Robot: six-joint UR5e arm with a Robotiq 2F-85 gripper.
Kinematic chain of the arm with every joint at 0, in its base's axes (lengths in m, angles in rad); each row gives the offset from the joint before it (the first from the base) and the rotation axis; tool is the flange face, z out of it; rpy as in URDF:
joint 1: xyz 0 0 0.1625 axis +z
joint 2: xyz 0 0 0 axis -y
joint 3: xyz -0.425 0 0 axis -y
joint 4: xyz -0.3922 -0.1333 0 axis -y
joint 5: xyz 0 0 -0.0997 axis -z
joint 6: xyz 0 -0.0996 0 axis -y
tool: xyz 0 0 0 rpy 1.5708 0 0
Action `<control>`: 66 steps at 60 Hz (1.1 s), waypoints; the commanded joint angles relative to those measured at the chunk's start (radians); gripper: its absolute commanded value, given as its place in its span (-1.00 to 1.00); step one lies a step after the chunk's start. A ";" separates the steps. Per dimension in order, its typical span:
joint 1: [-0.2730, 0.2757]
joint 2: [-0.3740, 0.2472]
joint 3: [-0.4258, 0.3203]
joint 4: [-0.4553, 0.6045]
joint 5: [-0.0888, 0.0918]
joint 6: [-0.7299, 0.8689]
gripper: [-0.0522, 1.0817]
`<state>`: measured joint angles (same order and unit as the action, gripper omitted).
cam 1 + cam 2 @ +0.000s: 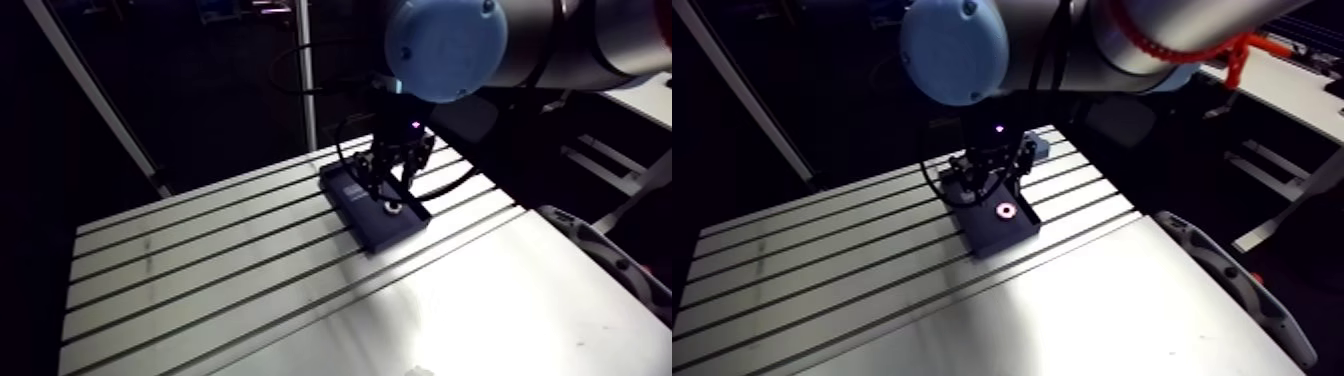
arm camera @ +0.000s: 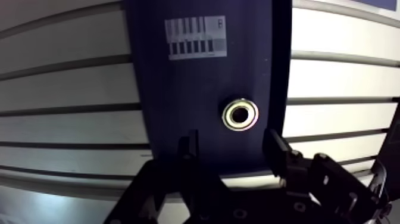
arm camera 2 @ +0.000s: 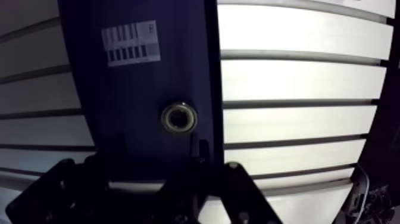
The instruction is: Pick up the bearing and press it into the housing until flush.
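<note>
A dark blue tray lies on the slotted table, with a white striped label (image 2: 196,37) at its far end. The bearing (image 2: 240,114), a shiny metal ring, lies on the tray's floor near the tray's edge. My gripper (image 2: 233,152) hovers just above the tray, open, with nothing between its fingers. The bearing lies a little ahead of the fingertips (image 2: 190,148), roughly on the line between them. In the arm view the gripper (image 1: 393,182) stands over the tray and the bearing (image 1: 392,208).
The slotted aluminium table (image 1: 200,290) stretches wide to the left and front of the tray. A pale curved part (image 1: 1232,280) lies beyond the table's right edge.
</note>
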<state>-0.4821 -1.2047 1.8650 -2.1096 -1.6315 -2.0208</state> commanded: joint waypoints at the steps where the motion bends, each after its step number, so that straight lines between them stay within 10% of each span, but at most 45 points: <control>1: -0.007 0.004 0.010 -0.040 -0.001 -0.025 -0.29; 66: -0.006 0.052 0.016 -0.048 -0.012 -0.020 -0.25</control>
<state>-0.4881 -1.1590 1.8777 -2.1568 -1.6431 -2.0422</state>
